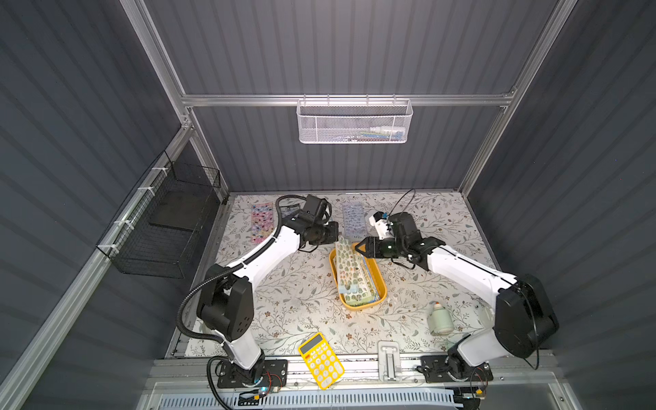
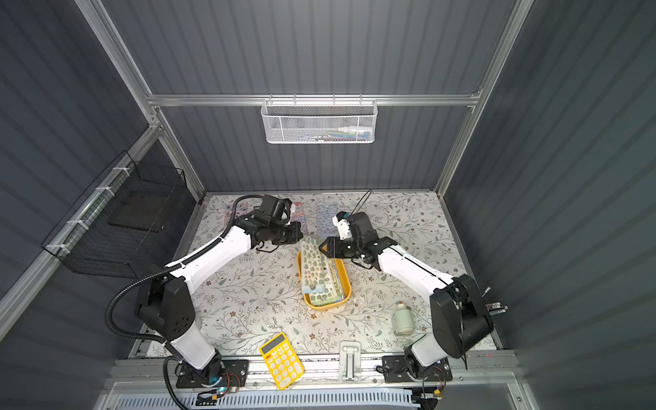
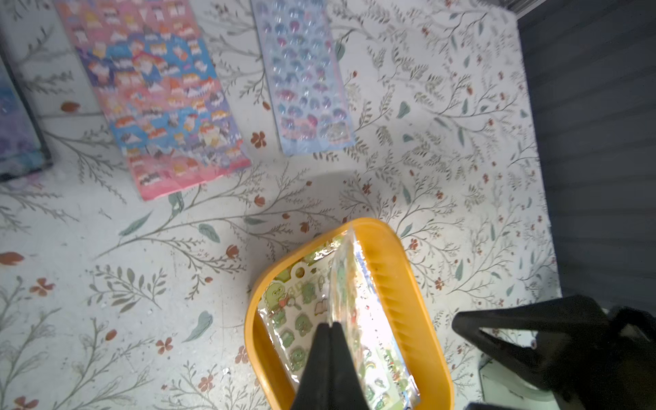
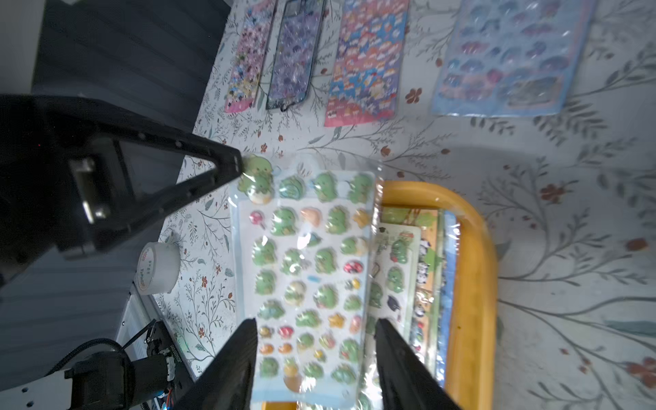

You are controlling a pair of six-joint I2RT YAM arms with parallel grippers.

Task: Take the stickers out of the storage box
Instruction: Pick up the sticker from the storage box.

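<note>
Left wrist view: left tool (image 3: 331,328) pinching a green sticker sheet (image 3: 346,284) at the storage box (image 3: 401,269).
Its fingers are pressed together on the sheet's far edge and hold that end tilted up, clear of the mustard-yellow box; the near end lies over the other stickers (image 4: 401,269) inside. The right tool (image 4: 316,321) stands spread, both fingers to the right of the raised sheet, without gripping it. Four more sheets, among them a pink one (image 1: 261,222) and a pale blue one (image 1: 353,220), lie flat on the floral tabletop (image 1: 301,301) beyond the box.
</note>
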